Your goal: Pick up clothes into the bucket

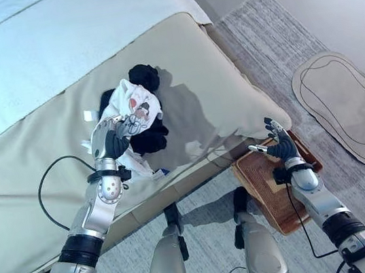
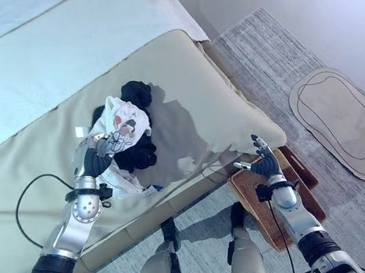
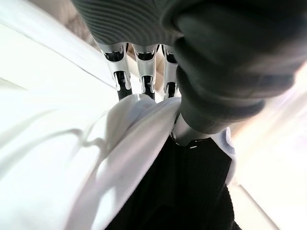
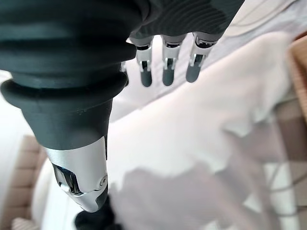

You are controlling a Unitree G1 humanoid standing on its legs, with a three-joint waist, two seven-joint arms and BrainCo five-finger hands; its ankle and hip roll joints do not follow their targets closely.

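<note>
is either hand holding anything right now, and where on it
The left hand grips the white garment at its near edge, fingers dug into the cloth, black clothes beneath. The right hand is open, holding nothing.
</note>
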